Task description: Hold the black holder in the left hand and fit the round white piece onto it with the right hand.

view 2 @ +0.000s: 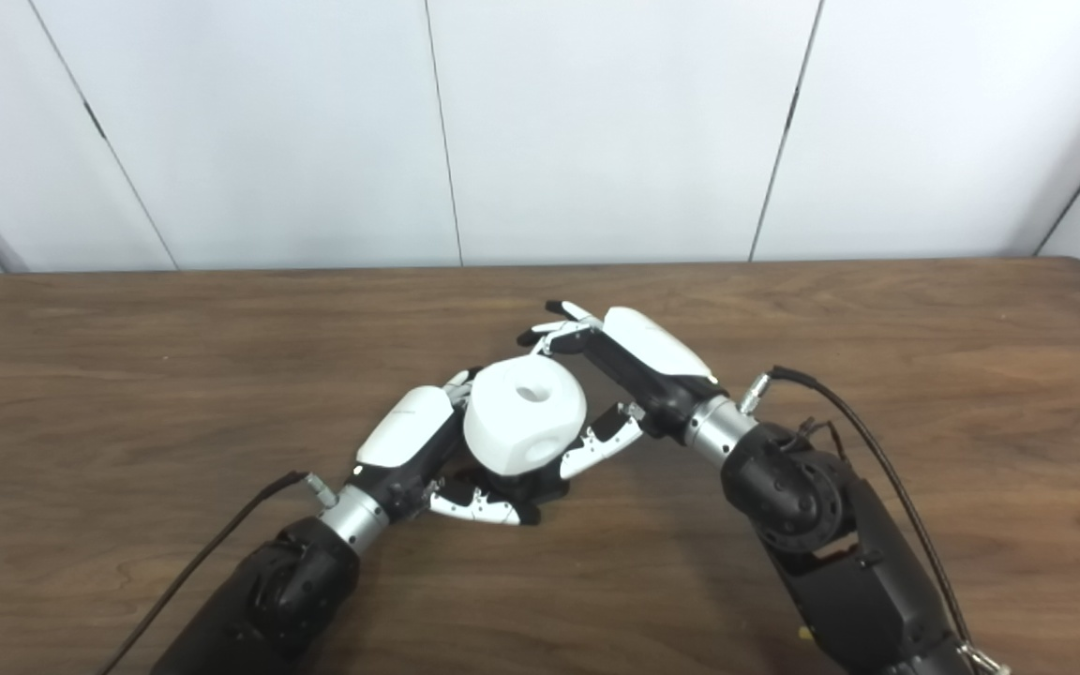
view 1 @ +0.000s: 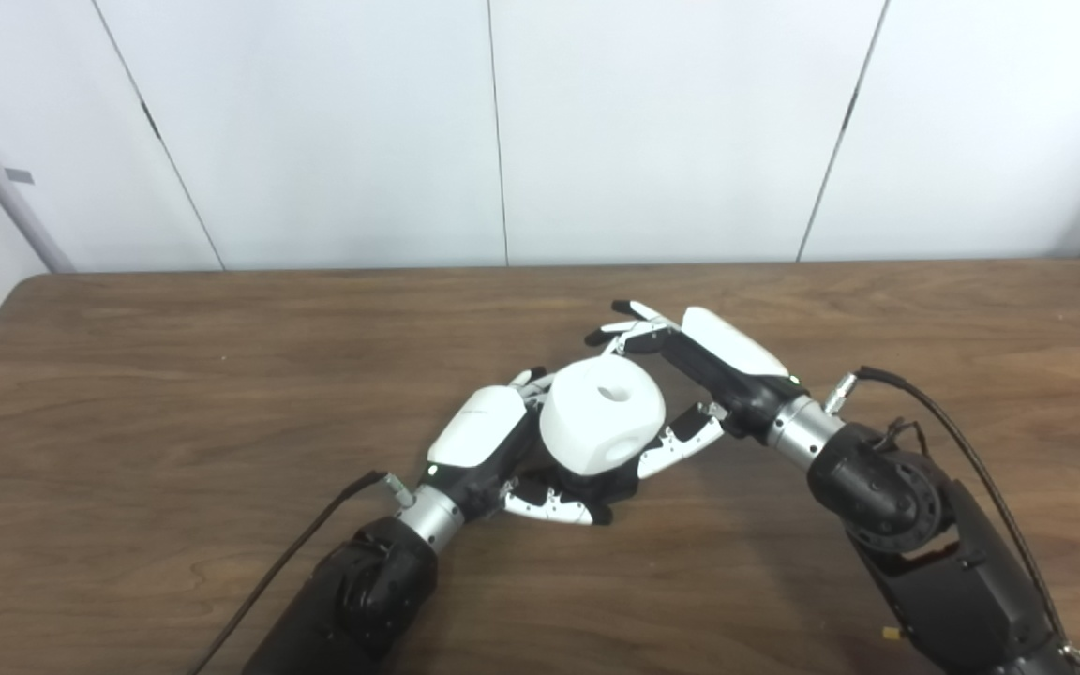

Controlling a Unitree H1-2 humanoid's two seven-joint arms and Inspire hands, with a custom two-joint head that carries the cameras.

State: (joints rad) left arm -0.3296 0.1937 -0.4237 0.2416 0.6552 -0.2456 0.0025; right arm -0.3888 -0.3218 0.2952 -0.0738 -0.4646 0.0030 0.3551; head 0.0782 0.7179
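The round white piece (view 1: 601,412) has a hole in its top and sits on the black holder (view 1: 607,487), which shows only as a dark base under it. My left hand (view 1: 484,441) is shut on the holder from the left, just above the table, with its thumb (view 1: 549,507) curled under the front. My right hand (view 1: 690,375) comes in from the right. Its fingers (view 1: 624,328) lie at the piece's far upper edge and its thumb (view 1: 681,445) presses on the near right side. The same grouping shows in the right eye view (view 2: 523,412).
The brown wooden table (view 1: 174,375) spans the view, its far edge meeting a white panelled wall (view 1: 502,131). Black cables run from both wrists, the left one (view 1: 296,553) along the table and the right one (view 1: 952,441) arching above the forearm.
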